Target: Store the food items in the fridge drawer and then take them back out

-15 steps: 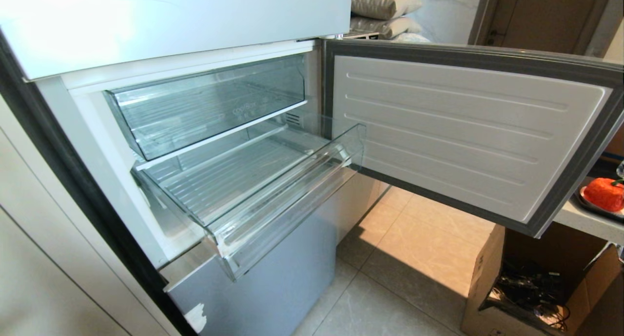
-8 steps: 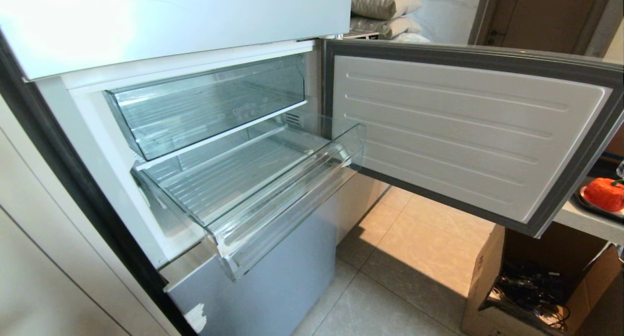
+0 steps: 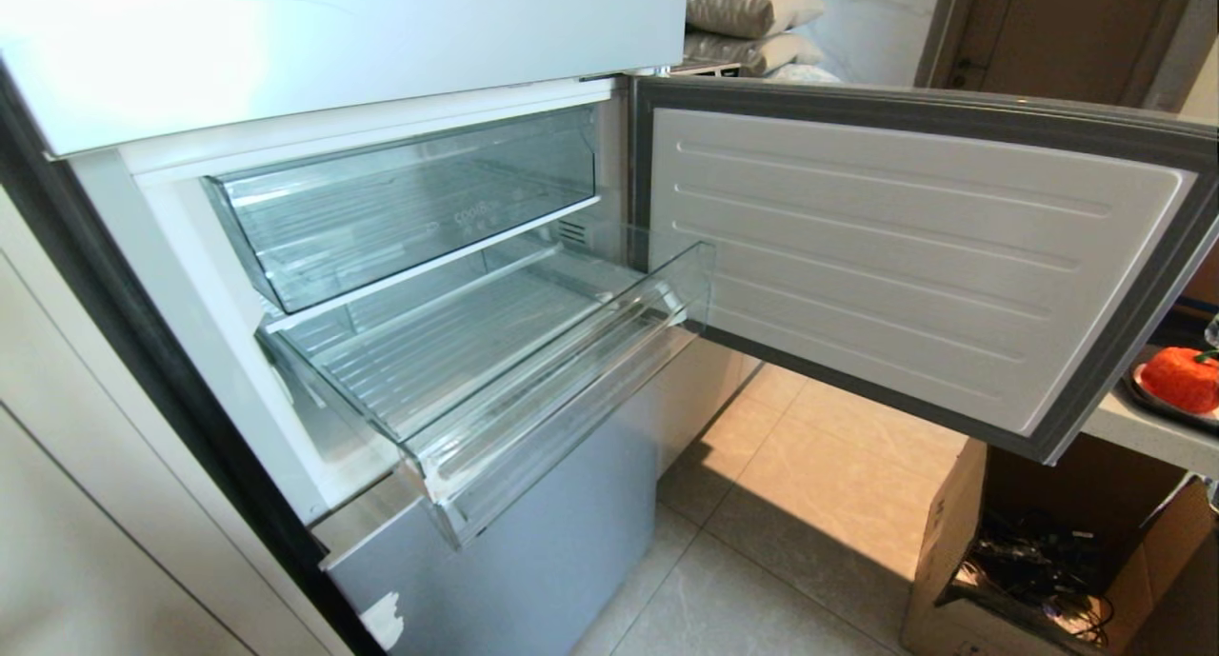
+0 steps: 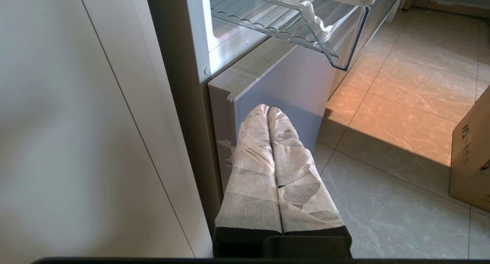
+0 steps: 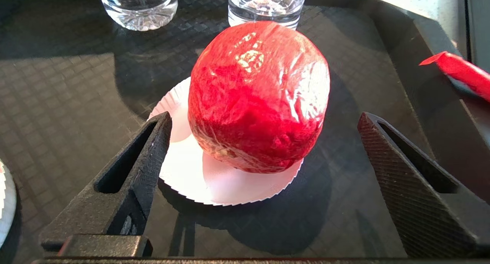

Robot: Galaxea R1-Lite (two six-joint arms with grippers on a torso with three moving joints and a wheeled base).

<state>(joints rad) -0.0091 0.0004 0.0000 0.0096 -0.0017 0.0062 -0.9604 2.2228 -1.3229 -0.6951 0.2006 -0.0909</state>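
Red and wrapped in shiny film, one food item (image 5: 258, 97) sits on a white paper plate (image 5: 214, 179) on a dark tray (image 5: 69, 103), between the widely spread fingers (image 5: 134, 172) of the right gripper (image 5: 264, 120), untouched. Beside the fridge drawer (image 3: 533, 389), which stands pulled out, the left gripper (image 4: 268, 110) hangs low with fingers pressed together.

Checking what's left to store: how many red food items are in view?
2: one on a white paper plate between the open right tool's fingers, another on the counter past the fridge door. Others may be hidden.
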